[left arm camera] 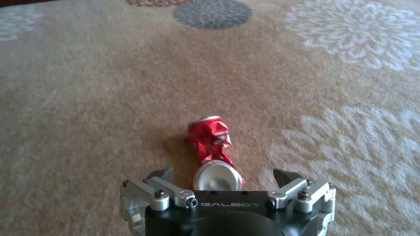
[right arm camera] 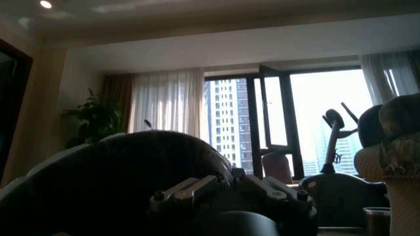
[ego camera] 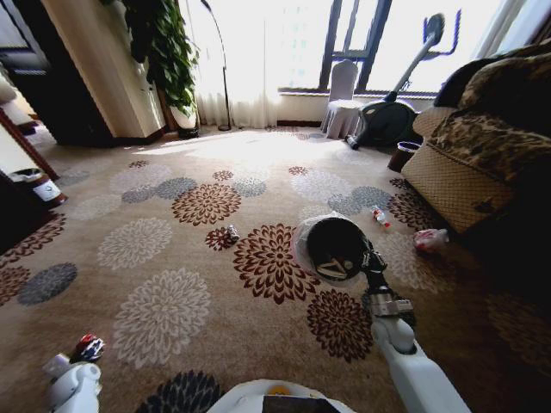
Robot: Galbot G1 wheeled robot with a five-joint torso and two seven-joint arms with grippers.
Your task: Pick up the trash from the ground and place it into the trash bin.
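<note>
Head view: the trash bin [ego camera: 337, 248] sits right of centre on the carpet [ego camera: 164, 310], tipped toward the camera, the right hand [ego camera: 368, 258] at its rim.

Left wrist view: left hand [left arm camera: 225, 183] spread wide, gripping nothing, around a crushed red can [left arm camera: 211, 147]. Best lower squarely before closing.

Right wrist view: the bin looms dark [right arm camera: 118, 182]; the right hand is shut.

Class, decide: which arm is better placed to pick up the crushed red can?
Left. The left gripper hangs open directly over the crushed red can on the carpet, while the right gripper is at the trash bin.
</note>
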